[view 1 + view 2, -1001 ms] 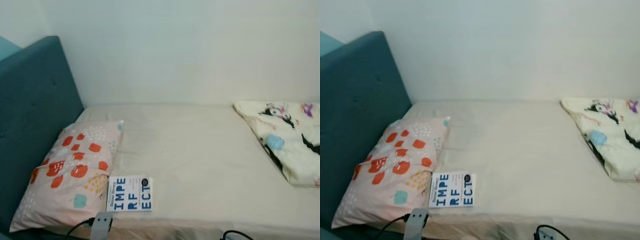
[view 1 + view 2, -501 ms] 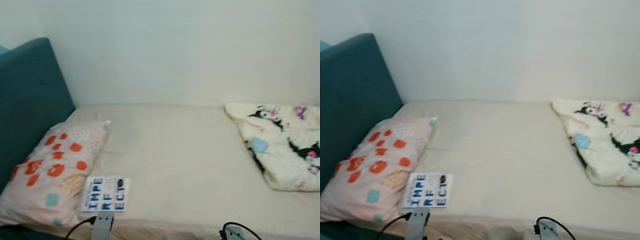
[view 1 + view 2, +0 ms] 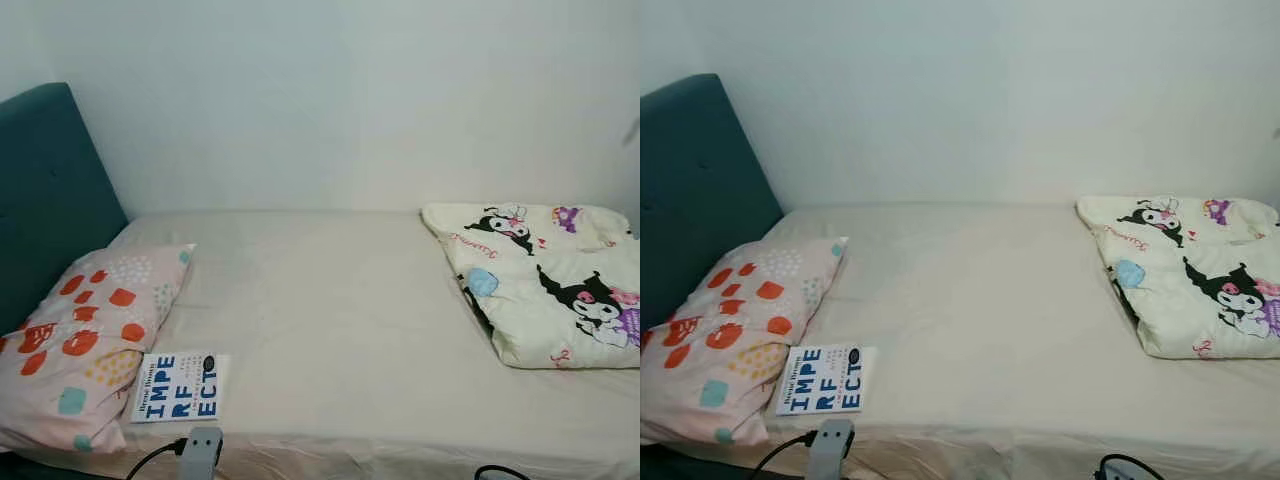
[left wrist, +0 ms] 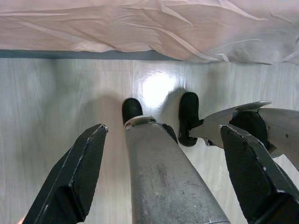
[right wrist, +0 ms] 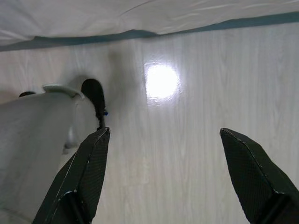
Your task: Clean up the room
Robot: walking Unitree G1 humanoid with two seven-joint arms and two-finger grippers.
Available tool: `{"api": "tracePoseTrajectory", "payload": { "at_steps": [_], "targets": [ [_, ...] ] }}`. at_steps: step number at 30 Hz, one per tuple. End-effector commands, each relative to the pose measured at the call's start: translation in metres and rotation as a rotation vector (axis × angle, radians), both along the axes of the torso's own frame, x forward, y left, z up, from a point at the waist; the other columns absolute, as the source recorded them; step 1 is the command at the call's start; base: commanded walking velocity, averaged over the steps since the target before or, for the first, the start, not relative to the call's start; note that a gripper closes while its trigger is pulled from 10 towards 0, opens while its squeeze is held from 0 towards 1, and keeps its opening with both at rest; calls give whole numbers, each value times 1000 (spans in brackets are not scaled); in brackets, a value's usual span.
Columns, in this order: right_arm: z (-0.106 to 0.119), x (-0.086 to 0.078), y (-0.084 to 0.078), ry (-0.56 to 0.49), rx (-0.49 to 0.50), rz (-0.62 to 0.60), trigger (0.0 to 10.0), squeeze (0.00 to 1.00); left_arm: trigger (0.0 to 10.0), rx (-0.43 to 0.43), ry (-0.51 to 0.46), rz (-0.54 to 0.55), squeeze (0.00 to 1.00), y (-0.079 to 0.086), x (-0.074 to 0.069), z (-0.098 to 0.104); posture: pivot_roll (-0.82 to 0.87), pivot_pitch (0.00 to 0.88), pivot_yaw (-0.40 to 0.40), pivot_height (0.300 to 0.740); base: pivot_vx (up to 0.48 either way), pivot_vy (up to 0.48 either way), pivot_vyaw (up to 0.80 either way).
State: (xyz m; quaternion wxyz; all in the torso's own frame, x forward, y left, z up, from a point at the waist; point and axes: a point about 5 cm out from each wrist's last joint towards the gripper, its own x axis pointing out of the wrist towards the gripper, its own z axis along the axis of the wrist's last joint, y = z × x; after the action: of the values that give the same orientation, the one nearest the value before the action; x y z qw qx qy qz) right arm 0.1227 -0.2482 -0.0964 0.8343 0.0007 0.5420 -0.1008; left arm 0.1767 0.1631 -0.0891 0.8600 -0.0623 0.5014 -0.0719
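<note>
Hanging: left hand (image 4: 163, 182), fingers spread, grasping nothing, over the floor (image 4: 46, 102)
Right hand (image 5: 163, 177): spread too, idle
Book (image 3: 178, 386): on the bed (image 3: 330, 320) lower than both hands, touching the pillow (image 3: 85, 340)
Blanket (image 3: 540, 280): folded, well apart from the book

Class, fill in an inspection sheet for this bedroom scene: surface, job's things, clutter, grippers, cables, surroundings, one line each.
Surface: bed with cream sheet, slightly wrinkled.
Job's things: white paperback book with blue letters lies flat near the front edge, beside the pink pillow with red and orange spots; folded cream cartoon-print blanket on the right.
Clutter: nothing seen.
Grippers: left gripper and right gripper both open, empty, hanging over the pale wood floor.
Cables: black cable by the left arm.
Surroundings: teal padded headboard, plain white wall.
</note>
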Motion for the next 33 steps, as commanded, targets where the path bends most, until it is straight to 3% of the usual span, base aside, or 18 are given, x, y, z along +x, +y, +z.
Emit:
{"api": "tracePoseTrajectory", "payload": {
  "at_steps": [1,8,14,33],
  "targets": [
    [-1,1,4,2,7,14,10000,0,10000,8,16,-6,0,2,-3,-1,46,0,-7,731,0,-394,-656],
    [-2,11,24,-12,24,21,10000,0,10000,7,25,-6,0,2,-5,-2,44,0,-9,731,0,-464,-113],
    [-2,15,29,-11,31,30,10000,0,10000,3,25,-4,0,1,-6,-3,43,0,-10,731,0,-465,0],
    [-1,4,7,-9,15,22,10000,0,10000,2,26,-8,0,1,-6,-3,40,0,-11,731,0,-465,0]
  ]
}}
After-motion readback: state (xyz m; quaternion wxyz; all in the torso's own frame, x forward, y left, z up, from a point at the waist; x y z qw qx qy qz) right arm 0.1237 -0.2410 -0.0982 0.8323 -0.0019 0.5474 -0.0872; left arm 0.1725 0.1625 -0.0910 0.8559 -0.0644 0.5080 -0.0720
